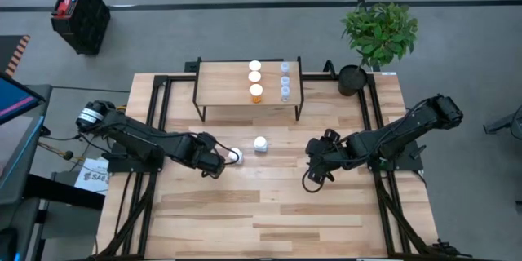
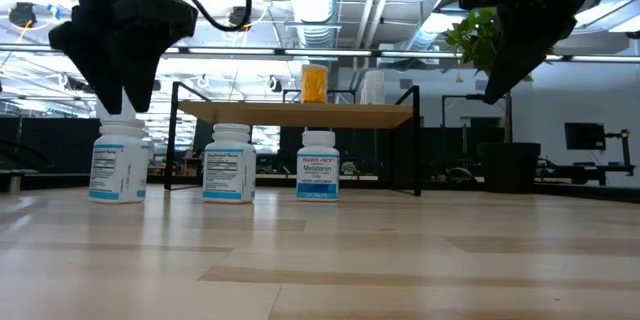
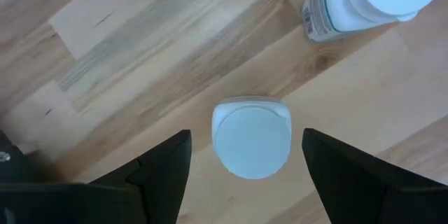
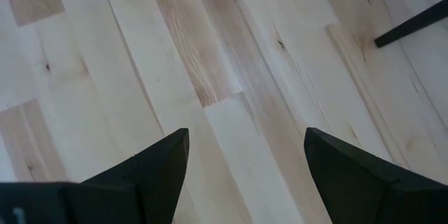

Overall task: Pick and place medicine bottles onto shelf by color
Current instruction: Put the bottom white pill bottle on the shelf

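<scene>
Three white bottles with white caps stand upright on the table in the low view (image 2: 118, 160), (image 2: 229, 163), (image 2: 318, 165). My left gripper (image 3: 245, 136) is open and points down over the leftmost one (image 3: 252, 140), a finger on either side of its cap with a gap at each; it also shows in the low view (image 2: 125, 105). The high view shows two table bottles (image 1: 236, 156), (image 1: 260, 143). The shelf (image 1: 220, 81) carries three orange (image 1: 256, 92) and three clear bottles (image 1: 285, 80). My right gripper (image 1: 314, 167) is open and empty over bare table.
A potted plant (image 1: 377, 37) stands at the table's far right corner. The shelf's black legs (image 2: 415, 140) stand on the far middle of the table. The near half of the table (image 1: 269, 220) is bare wood. A black crate (image 1: 80, 15) sits on the floor beyond.
</scene>
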`<state>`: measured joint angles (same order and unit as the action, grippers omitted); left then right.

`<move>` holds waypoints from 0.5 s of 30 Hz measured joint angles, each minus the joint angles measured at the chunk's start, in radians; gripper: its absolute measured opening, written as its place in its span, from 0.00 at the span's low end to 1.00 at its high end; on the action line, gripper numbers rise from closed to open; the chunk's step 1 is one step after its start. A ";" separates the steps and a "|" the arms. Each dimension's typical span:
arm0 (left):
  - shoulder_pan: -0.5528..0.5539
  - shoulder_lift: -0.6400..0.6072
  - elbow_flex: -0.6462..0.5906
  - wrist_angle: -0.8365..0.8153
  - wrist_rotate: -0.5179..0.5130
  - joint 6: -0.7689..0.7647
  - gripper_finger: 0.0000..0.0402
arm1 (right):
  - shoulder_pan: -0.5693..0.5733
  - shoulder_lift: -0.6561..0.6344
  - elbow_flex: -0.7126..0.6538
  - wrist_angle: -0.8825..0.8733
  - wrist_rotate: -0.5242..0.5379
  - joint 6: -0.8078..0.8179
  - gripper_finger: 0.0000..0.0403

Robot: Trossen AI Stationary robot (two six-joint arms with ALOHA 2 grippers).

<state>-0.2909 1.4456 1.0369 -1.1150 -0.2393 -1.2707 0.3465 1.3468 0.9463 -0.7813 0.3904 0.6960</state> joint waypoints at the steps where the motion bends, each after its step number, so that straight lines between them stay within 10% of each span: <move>1: 0.000 0.004 -0.004 0.009 0.006 0.000 0.65 | 0.000 0.000 0.000 -0.002 0.000 0.000 0.76; 15: 0.002 0.039 -0.012 0.040 0.058 0.001 0.65 | 0.000 0.000 0.000 -0.029 -0.001 0.002 0.76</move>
<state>-0.2890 1.4843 1.0252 -1.0751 -0.1811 -1.2701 0.3462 1.3464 0.9463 -0.8101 0.3897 0.6979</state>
